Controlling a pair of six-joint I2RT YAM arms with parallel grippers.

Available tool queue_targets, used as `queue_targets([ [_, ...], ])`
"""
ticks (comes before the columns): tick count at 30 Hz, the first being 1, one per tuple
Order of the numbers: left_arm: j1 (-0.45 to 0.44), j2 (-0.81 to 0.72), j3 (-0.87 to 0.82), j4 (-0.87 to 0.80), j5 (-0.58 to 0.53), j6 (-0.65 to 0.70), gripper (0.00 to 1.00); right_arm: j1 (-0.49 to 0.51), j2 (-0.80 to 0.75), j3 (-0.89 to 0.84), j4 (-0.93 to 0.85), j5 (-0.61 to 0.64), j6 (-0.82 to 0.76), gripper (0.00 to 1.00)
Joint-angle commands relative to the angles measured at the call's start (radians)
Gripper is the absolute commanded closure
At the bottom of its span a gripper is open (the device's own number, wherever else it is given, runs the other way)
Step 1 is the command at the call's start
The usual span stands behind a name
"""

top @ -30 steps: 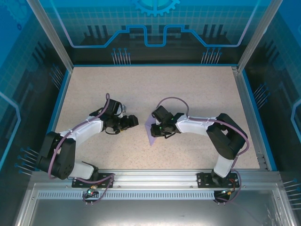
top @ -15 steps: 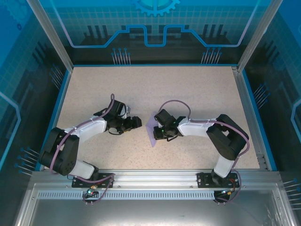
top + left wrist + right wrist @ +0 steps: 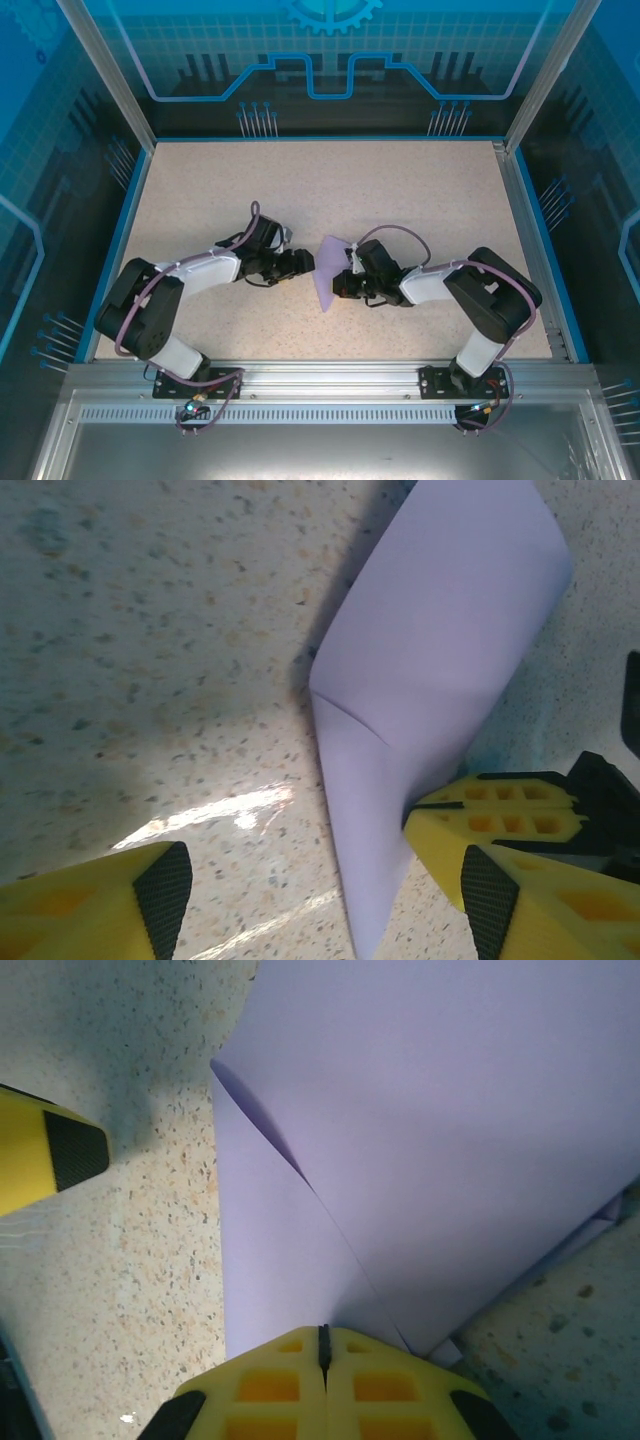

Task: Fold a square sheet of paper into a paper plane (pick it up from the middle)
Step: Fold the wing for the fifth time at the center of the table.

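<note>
Overhead, the left arm reaches across the speckled bench [image 3: 350, 190] toward 3 o'clock, and the left tool [image 3: 300, 262] stops just beside the near-centre sheet of paper [image 3: 328, 270]. Its jaws stand wide apart with nothing clamped. In the left wrist view the left tool [image 3: 325, 895] shows one yellow, black-padded finger at each lower corner, and the paper [image 3: 440, 650] lies on the bench ahead of them, its narrow point running down toward 6 o'clock between the two.

The lavender sheet is partly folded, with a crease across it and a wider end toward 12 o'clock. From above it sits between the two tools.

At its 3 o'clock side the right tool [image 3: 345, 283] points toward 9 o'clock and is closed on the paper's edge. In the right wrist view the right tool [image 3: 323, 1345] has its fingers pressed together over the paper [image 3: 450, 1140], where two folded layers meet.
</note>
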State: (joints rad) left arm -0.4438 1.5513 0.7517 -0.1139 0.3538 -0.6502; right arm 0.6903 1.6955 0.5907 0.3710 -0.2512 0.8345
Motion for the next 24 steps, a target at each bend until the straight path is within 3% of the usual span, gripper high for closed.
queue_targets([
  [1, -0.025, 0.031, 0.035, 0.081, 0.006, -0.055, 0.26, -0.016, 0.070, -0.062, -0.008, -0.007, 0.035, 1.00],
  [24, -0.107, 0.158, 0.078, 0.222, -0.076, -0.142, 0.37, -0.065, 0.116, -0.112, 0.059, -0.059, 0.029, 1.00],
])
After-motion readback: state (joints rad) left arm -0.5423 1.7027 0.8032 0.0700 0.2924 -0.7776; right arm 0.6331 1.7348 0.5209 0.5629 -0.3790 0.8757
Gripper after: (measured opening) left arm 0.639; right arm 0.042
